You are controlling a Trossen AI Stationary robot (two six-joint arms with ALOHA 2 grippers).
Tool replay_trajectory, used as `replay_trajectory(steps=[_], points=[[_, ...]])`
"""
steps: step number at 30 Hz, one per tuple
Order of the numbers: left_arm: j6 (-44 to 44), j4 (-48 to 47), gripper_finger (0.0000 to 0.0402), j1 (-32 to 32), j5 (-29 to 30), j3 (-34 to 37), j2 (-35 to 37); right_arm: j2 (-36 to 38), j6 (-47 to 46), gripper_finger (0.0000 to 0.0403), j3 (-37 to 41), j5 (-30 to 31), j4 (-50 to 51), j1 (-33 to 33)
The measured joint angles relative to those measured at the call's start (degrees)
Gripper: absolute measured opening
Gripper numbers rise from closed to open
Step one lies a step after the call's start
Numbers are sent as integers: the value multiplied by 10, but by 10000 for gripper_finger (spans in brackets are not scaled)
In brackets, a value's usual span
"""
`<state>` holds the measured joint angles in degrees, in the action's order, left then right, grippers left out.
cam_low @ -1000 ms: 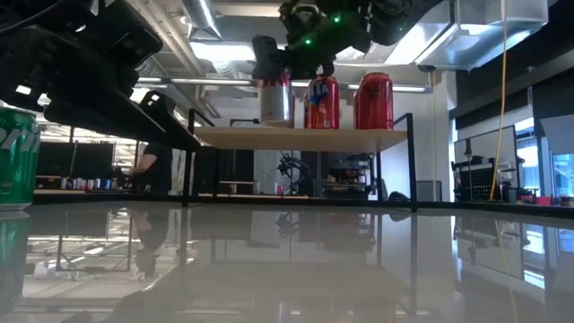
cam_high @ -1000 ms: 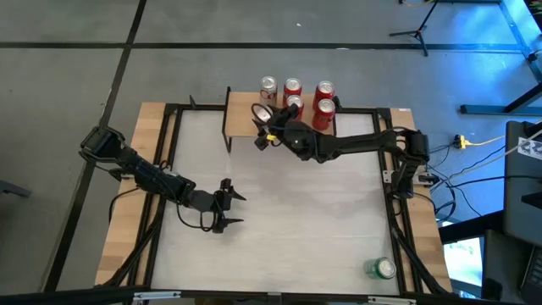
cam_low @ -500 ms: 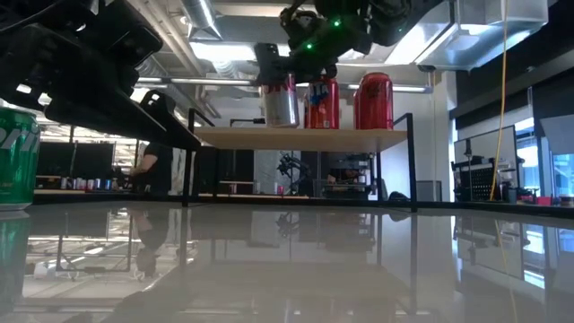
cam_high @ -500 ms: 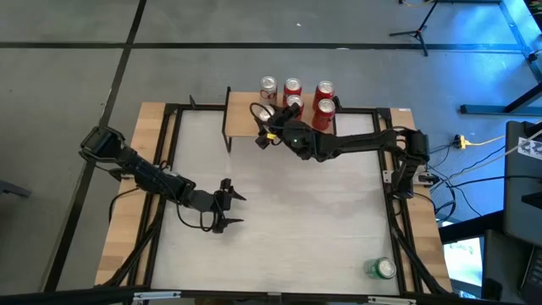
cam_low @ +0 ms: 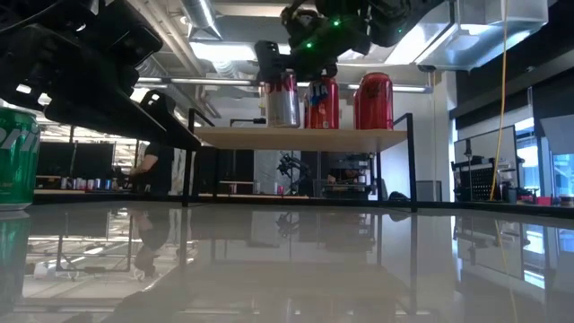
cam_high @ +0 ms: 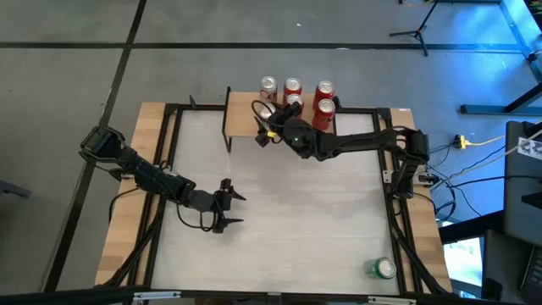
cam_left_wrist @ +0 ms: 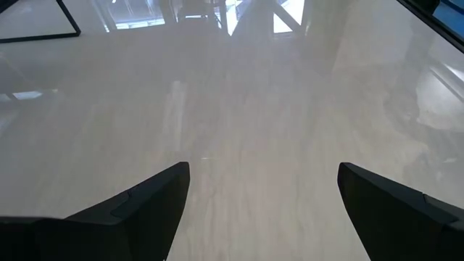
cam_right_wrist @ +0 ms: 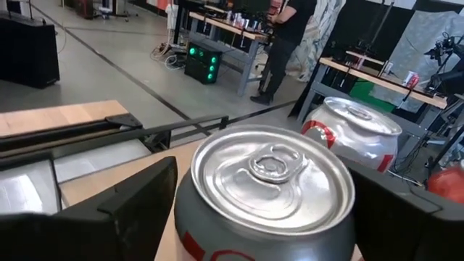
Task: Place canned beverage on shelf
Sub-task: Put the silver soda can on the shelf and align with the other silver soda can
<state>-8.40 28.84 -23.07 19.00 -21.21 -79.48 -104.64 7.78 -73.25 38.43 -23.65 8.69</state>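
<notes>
High view: the right tool (cam_high: 265, 116) reaches over the shelf (cam_high: 241, 119) at the far edge of the tabletop (cam_high: 279, 212), clenched on a silver can (cam_high: 269, 113). The right wrist view shows this can (cam_right_wrist: 267, 192) between the two dark fingers (cam_right_wrist: 130, 203), its top facing the camera, with another silver-and-red can (cam_right_wrist: 357, 130) just beyond it. Low view: the held can (cam_low: 283, 99) stands upright in the tool (cam_low: 287, 65), its base at the shelf top (cam_low: 300, 138) near the left end; whether it touches the wood I cannot tell. Red cans (cam_low: 321, 101) stand just right of it on the shelf. Five more cans (cam_high: 293, 87) show on the shelf from above. The left tool (cam_high: 230, 210) hangs released over the near-left tabletop, well apart. A green can (cam_high: 379, 268) stands at the near right corner.
</notes>
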Motion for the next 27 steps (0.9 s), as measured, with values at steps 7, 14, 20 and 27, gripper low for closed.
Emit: replay_trajectory(steps=[7, 14, 20, 27], points=[[0, 0, 341, 0, 0, 0, 0, 0, 15, 353, 0, 26, -26, 0], [0, 0, 341, 0, 0, 0, 0, 0, 28, 353, 0, 31, -43, 0], [0, 0, 341, 0, 0, 0, 0, 3, 79, 353, 0, 35, -70, -16], [0, 0, 341, 0, 0, 0, 0, 37, 166, 353, 0, 105, -41, -71]])
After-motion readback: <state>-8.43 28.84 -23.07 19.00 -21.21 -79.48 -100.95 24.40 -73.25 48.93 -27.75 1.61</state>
